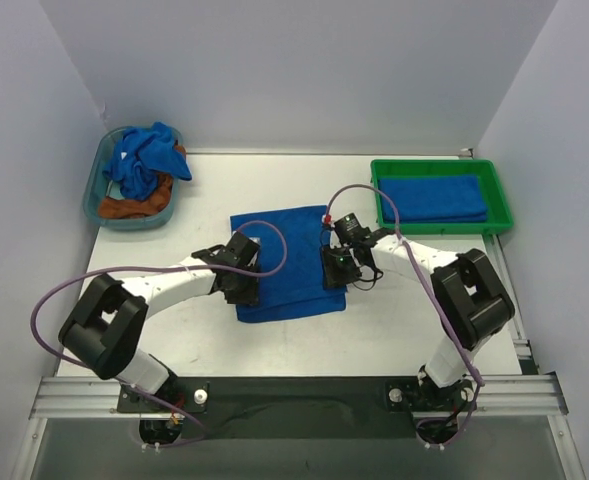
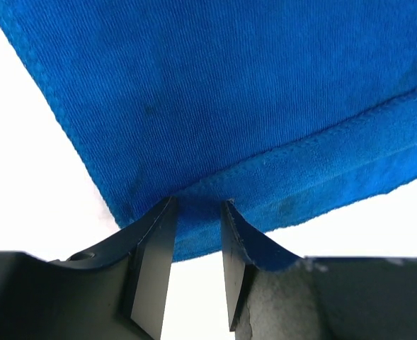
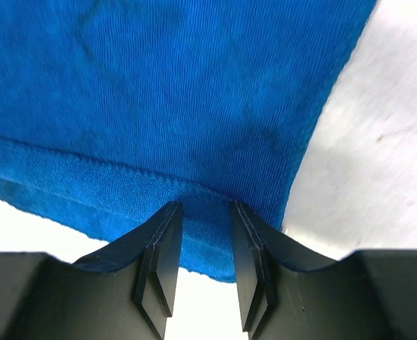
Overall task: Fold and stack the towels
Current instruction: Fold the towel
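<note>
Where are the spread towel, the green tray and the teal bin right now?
spread towel point(image 1: 299, 272), top view, its bare middle.
green tray point(image 1: 436, 165), top view, its far rim.
teal bin point(image 1: 93, 190), top view, its left wall.

Bright, even light; table blown out white; soft shadows.

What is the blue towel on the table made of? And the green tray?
The blue towel looks like soft cloth, probably cotton or microfibre: fine woven ribs, a fuzzy stitched hem, matte. The green tray looks like hard plastic: smooth, evenly coloured, with a moulded rim, though that is a guess.
</note>
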`<action>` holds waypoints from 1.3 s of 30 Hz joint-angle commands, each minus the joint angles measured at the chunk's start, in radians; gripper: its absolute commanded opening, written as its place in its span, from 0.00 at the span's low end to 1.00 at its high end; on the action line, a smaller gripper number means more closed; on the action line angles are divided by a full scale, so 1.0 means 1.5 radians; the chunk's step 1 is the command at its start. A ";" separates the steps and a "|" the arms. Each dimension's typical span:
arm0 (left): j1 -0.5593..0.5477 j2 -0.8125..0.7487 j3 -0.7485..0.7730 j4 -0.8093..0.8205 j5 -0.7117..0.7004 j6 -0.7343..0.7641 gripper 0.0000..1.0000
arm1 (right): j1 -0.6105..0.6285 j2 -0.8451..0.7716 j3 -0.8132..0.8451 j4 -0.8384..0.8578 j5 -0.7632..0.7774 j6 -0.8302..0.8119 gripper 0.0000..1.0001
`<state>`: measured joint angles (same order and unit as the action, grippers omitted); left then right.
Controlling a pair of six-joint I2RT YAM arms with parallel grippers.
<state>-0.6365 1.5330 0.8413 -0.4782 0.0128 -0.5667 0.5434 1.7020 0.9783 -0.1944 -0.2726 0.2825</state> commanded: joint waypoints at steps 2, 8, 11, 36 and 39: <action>-0.026 -0.061 -0.027 -0.011 -0.039 -0.013 0.42 | 0.018 -0.063 -0.031 -0.020 0.014 -0.005 0.33; -0.055 -0.137 -0.052 -0.029 -0.063 -0.031 0.43 | 0.041 -0.144 -0.080 -0.033 0.028 -0.007 0.34; -0.068 -0.172 -0.067 -0.033 -0.064 -0.044 0.43 | 0.044 -0.184 -0.107 -0.039 0.017 -0.010 0.34; 0.032 0.037 0.152 -0.014 -0.133 0.003 0.45 | 0.176 0.045 0.138 -0.047 0.201 0.053 0.34; 0.043 0.069 0.164 -0.015 -0.118 0.019 0.44 | 0.198 0.073 0.145 -0.046 0.228 0.050 0.34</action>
<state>-0.5816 1.6150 1.0309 -0.5262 -0.2001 -0.5919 0.8143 1.7931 1.1564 -0.2359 -0.0174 0.3431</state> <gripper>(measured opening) 0.444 0.345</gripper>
